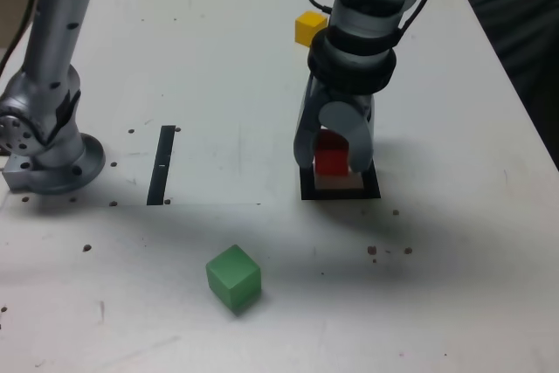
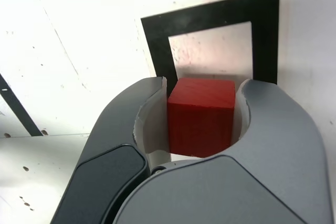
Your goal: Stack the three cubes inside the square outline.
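My gripper (image 1: 331, 162) (image 2: 203, 83) is shut on the red cube (image 1: 330, 160) (image 2: 201, 116), with a jaw against each side of it. It holds the cube over the white centre of the square outline (image 1: 307, 192) (image 2: 156, 40), very low; whether the cube touches the surface I cannot tell. In the exterior view the yellow cube (image 1: 310, 28) lies on the table farther back, partly behind the arm. The green cube (image 1: 233, 278) sits alone near the front, to the exterior view's left of the outline.
A thin black strip (image 1: 162, 164) lies on the white table (image 1: 218, 85) at the exterior view's left of the outline. The arm's base (image 1: 48, 141) stands at the far left. Small dark specks dot the tabletop.
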Tool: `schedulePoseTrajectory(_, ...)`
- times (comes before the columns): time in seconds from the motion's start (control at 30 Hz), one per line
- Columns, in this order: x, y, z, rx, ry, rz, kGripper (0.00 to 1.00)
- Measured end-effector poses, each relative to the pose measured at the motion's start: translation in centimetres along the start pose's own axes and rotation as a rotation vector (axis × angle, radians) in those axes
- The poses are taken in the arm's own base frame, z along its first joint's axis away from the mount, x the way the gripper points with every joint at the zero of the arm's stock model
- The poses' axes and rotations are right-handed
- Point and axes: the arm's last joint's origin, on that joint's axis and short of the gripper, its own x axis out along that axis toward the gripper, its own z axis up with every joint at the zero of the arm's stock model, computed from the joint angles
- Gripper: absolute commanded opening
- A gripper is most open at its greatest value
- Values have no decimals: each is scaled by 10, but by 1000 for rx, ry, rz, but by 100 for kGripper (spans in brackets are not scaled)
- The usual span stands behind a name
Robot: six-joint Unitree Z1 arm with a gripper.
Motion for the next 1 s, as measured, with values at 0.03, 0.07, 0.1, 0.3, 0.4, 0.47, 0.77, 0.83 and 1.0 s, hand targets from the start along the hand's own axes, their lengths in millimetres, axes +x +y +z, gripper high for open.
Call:
schedulePoseTrajectory(0.03, 1, 2, 0, -5, 0, -2, 38)
schedulePoseTrajectory(0.07, 2, 3, 0, -9, -3, -4, 38)
schedulePoseTrajectory(0.1, 3, 4, 0, -12, -4, -5, 38)
schedulePoseTrajectory(0.3, 6, 7, 0, -20, -2, -13, 45)
schedulePoseTrajectory(0.4, 8, 8, 0, -23, -7, -14, 67)
schedulePoseTrajectory(0.47, 10, 8, 1, -23, -8, -14, 84)
schedulePoseTrajectory(0.77, 19, 15, -1, -37, -8, -21, 100)
schedulePoseTrajectory(0.83, 20, 15, -1, -39, -7, -22, 100)
schedulePoseTrajectory(1.0, 17, 18, -7, -44, -15, -9, 100)
